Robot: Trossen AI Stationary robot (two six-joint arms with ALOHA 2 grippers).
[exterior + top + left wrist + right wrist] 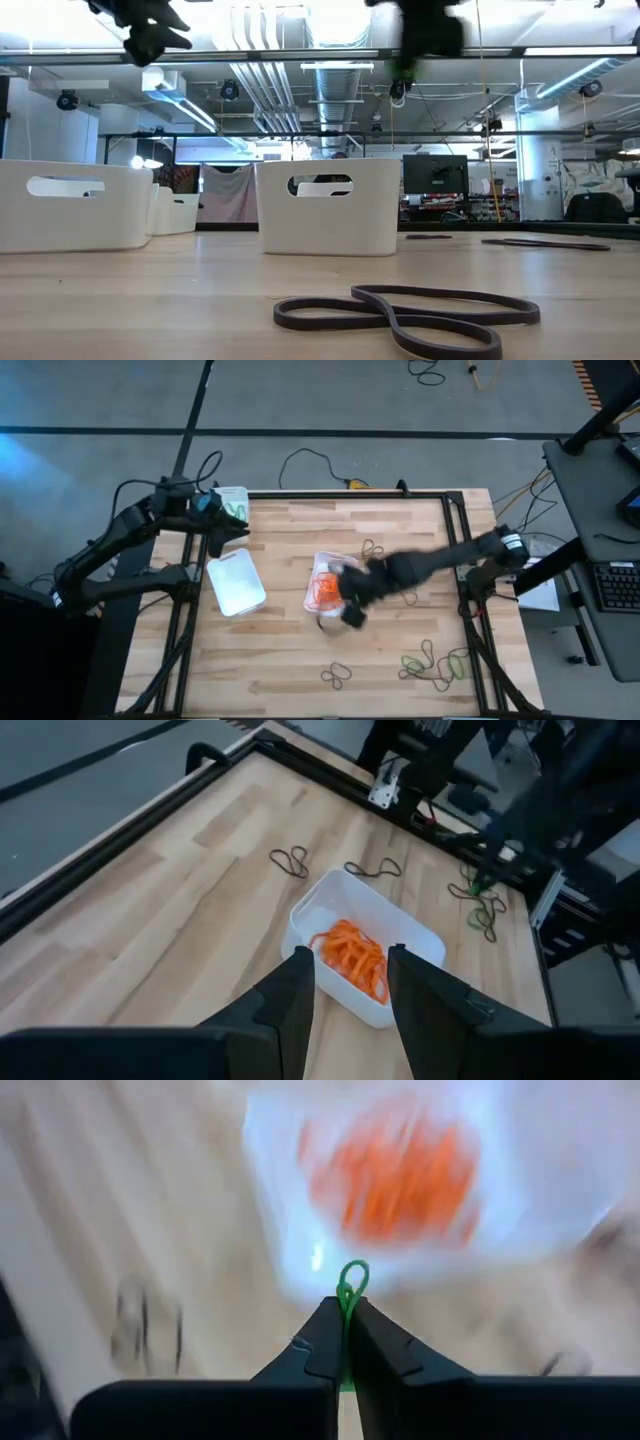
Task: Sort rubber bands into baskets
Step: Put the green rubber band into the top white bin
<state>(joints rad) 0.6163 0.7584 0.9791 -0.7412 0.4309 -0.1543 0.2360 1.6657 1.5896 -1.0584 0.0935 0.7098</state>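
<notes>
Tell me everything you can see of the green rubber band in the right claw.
The green rubber band is a thin elastic loop, pinched flat between the shut fingers of the right claw, so only a small teardrop-shaped end pokes out past the fingertips. It hangs in the air, touching nothing but the claw. Behind it lies the white basket holding orange bands. In the high view the claw hides it.

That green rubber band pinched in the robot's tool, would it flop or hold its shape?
Probably floppy: the green rubber band squeezes flat between the right tool's shut tips, leaving a tiny loop. Likely very light, being so thin. It might slip free easily.
</notes>
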